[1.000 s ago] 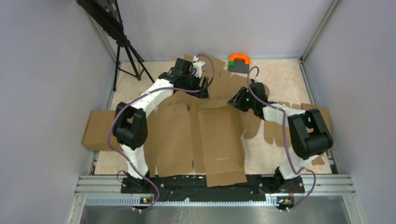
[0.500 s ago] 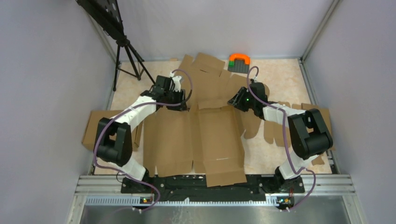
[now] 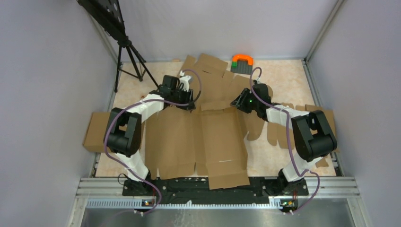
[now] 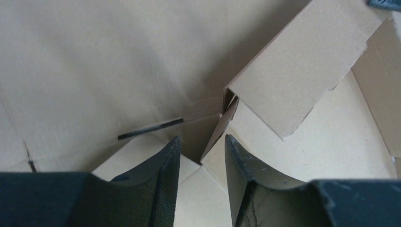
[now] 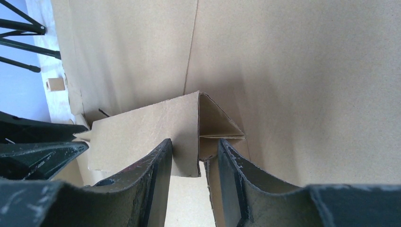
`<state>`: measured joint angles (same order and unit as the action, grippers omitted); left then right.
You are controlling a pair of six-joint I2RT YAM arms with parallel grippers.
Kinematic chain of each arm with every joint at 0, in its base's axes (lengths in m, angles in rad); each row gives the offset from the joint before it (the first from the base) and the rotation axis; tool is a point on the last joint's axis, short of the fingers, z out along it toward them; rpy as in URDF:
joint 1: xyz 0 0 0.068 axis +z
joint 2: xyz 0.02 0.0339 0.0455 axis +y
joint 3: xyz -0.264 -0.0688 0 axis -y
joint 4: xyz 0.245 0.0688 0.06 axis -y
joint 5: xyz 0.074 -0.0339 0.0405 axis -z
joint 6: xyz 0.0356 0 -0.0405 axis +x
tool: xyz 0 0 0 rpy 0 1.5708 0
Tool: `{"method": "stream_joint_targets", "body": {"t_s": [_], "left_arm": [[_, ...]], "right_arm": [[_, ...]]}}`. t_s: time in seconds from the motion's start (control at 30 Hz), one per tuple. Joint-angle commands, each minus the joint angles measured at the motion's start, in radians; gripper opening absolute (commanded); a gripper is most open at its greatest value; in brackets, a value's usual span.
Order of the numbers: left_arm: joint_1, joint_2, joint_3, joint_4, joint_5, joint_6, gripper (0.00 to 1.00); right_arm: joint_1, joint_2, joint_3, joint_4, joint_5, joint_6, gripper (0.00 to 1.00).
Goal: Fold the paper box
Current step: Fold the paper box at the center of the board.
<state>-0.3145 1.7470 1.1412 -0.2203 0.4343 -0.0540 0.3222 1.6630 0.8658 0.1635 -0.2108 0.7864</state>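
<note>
Main risk: the far end wall (image 5: pixel 142 137) of the paper box (image 3: pixel 222 137) drops flat, or creases in a wrong place. The cause would be uneven work of the 2 arms. If one gripper pulls or lets go before the other, the corrugated sheet twists, and a corner tab can tear at its slit (image 4: pixel 151 125). 2nd risk: the whole sheet slides on the table, bc nothing visible pins it down, and then the crease lines no longer sit under the fingers.

Position: the box lies spread out on the near side of the orange-topped block (image 3: pixel 242 63). Its far flaps reach just beside the block, and its long centre panel runs from there toward the arm bases.

Left gripper (image 4: pixel 201 142), on the near-left of the block: the jaws are half spread. The folded corner of a raised flap (image 4: pixel 302 61) stands in the mouth w/ a gap on each side, so no grip is seen.

Right gripper (image 5: pixel 196 146), directly on the near side of the block: one finger stands on each side of the end wall's edge, w/ a narrow gap between them. Whether the pads really press the cardboard cannot be told from the wrist cam.
</note>
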Motion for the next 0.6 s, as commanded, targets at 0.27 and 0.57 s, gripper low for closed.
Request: {"method": "stream_joint_targets", "body": {"t_s": [0.27, 0.57], "left_arm": [[-0.059, 0.035, 0.089, -0.050, 0.071, 0.114, 0.04], [-0.166, -0.010, 0.068, -0.065, -0.136, 0.157, 0.00]], "right_arm": [[0.006, 0.006, 0.032, -0.009, -0.013, -0.018, 0.39], [0.006, 0.007, 0.023, 0.006, -0.019, -0.010, 0.39]]}}
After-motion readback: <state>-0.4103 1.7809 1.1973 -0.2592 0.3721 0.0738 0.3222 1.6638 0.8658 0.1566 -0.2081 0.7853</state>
